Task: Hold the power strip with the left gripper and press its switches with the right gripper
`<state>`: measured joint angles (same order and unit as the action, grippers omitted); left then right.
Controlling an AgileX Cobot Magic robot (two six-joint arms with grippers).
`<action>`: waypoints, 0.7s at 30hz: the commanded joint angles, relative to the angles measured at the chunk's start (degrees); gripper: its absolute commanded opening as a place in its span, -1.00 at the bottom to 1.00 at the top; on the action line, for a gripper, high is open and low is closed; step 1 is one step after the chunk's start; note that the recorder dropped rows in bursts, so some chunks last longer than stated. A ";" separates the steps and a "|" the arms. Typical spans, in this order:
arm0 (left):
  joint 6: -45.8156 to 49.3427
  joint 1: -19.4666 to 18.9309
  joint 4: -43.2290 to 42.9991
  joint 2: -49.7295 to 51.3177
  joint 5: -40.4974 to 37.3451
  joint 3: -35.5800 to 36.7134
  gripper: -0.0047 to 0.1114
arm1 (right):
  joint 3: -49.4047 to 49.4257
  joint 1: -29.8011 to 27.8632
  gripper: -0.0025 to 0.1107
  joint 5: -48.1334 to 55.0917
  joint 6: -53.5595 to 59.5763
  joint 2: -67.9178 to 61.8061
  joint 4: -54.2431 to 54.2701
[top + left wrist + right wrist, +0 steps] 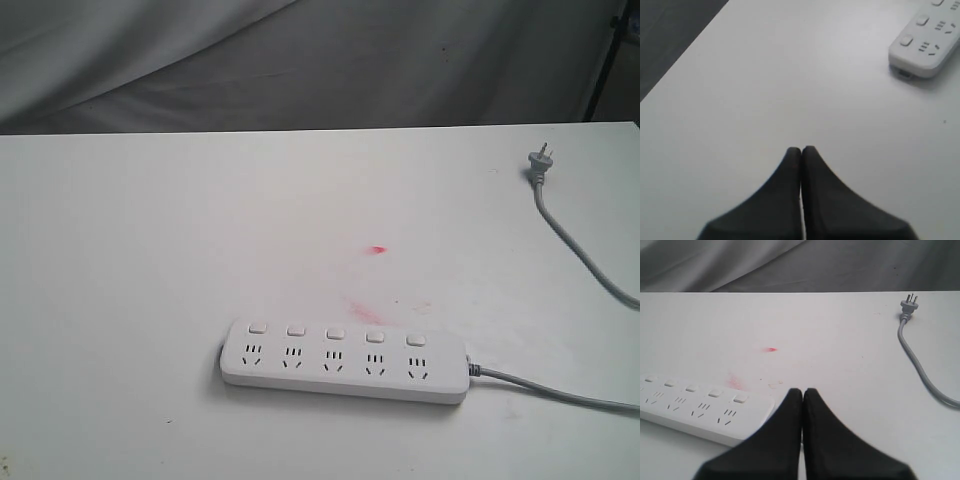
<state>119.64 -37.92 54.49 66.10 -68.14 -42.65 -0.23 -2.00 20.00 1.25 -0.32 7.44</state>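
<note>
The white power strip (345, 360) lies flat near the table's front, its row of square switches (336, 333) along the far side. Neither arm shows in the exterior view. In the left wrist view my left gripper (801, 149) is shut and empty over bare table, well short of the strip's end (925, 47). In the right wrist view my right gripper (803, 391) is shut and empty, its black fingers (785, 430) in front of the cord end of the power strip (700, 407). It does not touch the strip.
The grey cord (560, 392) leaves the strip's right end, runs off the right edge and returns to the plug (538, 165) at the table's back right. Red smudges (377, 249) mark the white table (130, 270). Grey cloth (300, 60) hangs behind.
</note>
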 commanded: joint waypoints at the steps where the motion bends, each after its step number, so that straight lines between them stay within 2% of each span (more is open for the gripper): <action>1: 0.28 -0.05 0.93 0.01 9.09 0.35 -0.92 | 0.23 0.28 -0.96 -0.30 0.11 0.32 -0.01; 4: 0.28 -0.05 2.18 0.01 11.89 0.35 -0.92 | 0.23 0.28 -0.96 -0.30 0.11 0.32 -0.01; 11: 0.28 -0.05 2.01 0.01 10.92 0.35 -0.91 | 0.23 0.28 -0.96 -0.30 0.11 0.32 -0.01; 14: 0.28 -0.05 0.43 0.01 10.77 0.35 -0.81 | 0.23 0.28 -0.96 -0.30 0.11 0.32 -0.01; 17: 0.28 -0.05 -0.09 0.01 10.77 0.35 -0.55 | 0.23 0.28 -0.96 -0.30 0.11 0.32 -0.01; 21: 0.28 -0.05 0.02 0.01 11.27 0.35 -0.01 | 0.23 0.28 -0.96 -0.30 0.11 0.32 -0.01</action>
<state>119.64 -37.92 54.23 66.19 -57.11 -42.65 -0.23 -2.00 20.00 1.25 -0.32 7.44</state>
